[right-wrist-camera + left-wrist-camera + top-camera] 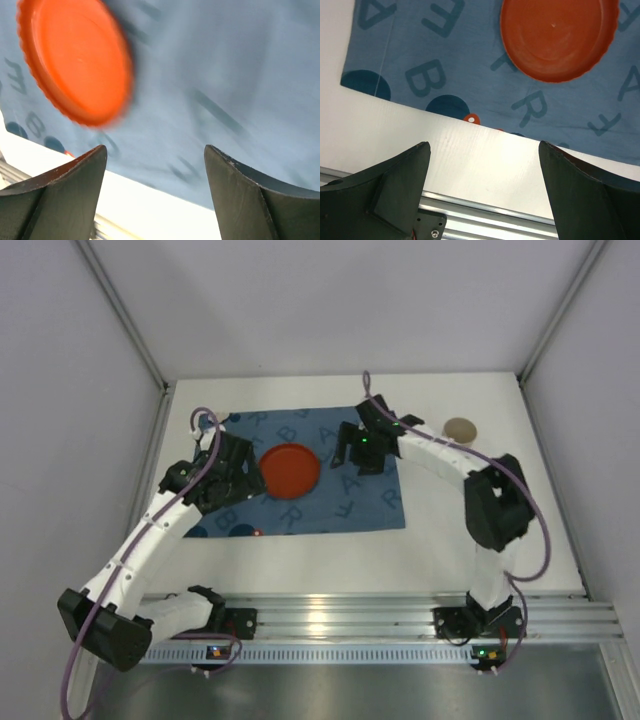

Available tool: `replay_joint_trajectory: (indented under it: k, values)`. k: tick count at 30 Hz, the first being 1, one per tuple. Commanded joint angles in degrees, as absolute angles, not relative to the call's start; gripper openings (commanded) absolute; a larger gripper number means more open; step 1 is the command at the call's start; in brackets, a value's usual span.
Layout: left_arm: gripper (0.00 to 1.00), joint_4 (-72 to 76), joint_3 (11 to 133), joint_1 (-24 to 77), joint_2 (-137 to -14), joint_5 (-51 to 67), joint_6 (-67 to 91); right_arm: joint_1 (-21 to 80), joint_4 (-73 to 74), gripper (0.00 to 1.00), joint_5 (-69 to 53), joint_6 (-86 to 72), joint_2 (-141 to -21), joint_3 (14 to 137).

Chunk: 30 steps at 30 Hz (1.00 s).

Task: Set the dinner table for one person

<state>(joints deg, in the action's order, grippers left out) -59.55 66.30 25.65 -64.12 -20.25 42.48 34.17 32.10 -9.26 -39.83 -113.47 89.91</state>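
Top view: on the white dinner table [300, 560] a blue placemat [345, 505] with an orange plate [291, 469], left gripper [243, 478] and right gripper [352, 452] beside it.
Left wrist: fingers [395, 185] spread apart, empty, above bare table near the placemat edge.
Right wrist: blurred; fingers [65, 185] also spread, empty, above the placemat.

My right wrist feed smears the orange plate [75, 65] and placemat [225, 75] letters; my left wrist feed crops that plate at twelve o'clock.
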Motion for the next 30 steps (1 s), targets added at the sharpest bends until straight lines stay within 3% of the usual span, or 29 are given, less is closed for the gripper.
replay_joint_trajectory:
  k: [1, 7, 12, 26, 29, 30]
  values:
    - [0.94, -55.20, 67.24, 26.01, -65.56, -16.79, 42.01, 27.80, 32.95, 0.79, -5.63, -37.44, -96.38, 79.13]
    - [0.93, -49.93, 62.32, 26.89, -65.65, -13.90, 43.33, 20.58, 33.84, 0.78, -3.43, -36.91, -79.13, 55.48]
    - [0.92, -48.60, 62.22, 28.12, -67.58, -13.27, 43.24, 18.99, 31.74, 0.76, -4.21, -37.35, -76.20, 45.90]
    - [0.92, -52.02, 65.65, 31.03, -68.29, -15.03, 43.15, 21.18, 21.10, 0.66, -7.47, -39.20, -89.55, 47.89]
    - [0.92, -53.26, 65.48, 31.03, -67.06, -16.08, 42.80, 22.41, 21.00, 0.60, -7.56, -39.72, -92.19, 49.91]
    - [0.92, -53.44, 65.48, 31.03, -66.89, -16.26, 42.72, 22.59, 21.09, 0.54, -7.47, -39.73, -92.72, 50.27]
